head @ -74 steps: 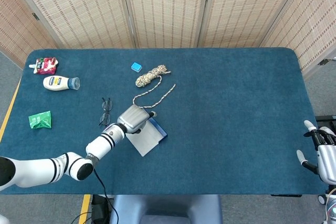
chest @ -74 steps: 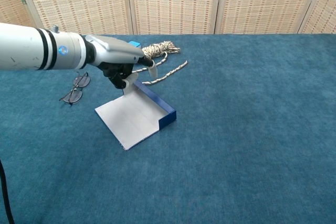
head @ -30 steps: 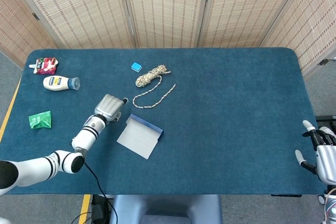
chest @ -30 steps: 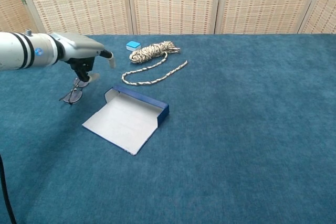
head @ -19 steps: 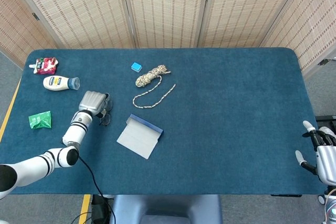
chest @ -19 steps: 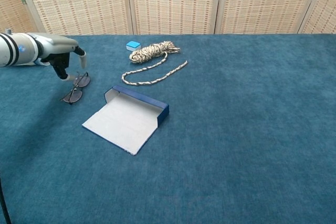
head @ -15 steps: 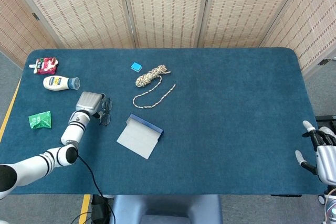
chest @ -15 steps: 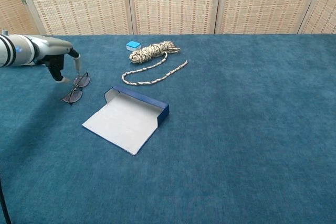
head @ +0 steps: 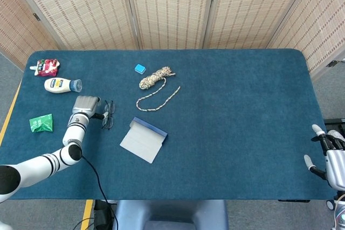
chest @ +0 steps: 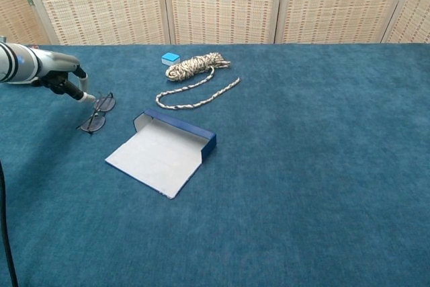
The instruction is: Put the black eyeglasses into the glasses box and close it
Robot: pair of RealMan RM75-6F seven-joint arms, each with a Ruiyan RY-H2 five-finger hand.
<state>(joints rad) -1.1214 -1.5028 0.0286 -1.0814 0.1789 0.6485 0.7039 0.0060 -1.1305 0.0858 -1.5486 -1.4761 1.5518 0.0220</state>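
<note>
Only from the head view: right hand (head: 330, 157), mayonnaise bottle (head: 62, 85).

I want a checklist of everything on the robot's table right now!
Surface: blue cloth table.
Job's things: glasses lie on the cloth, outside the box; box lies open beside them.
Clutter: rope, small blue block, bottle, red packet, green packet.
Hands: left hand is beside the glasses, fingertips near the frame, contact unclear; right hand is off the table's edge, fingers apart, holding nothing.
Cables: black cable trails from the left arm.
Surroundings: woven screens behind the table.
</note>
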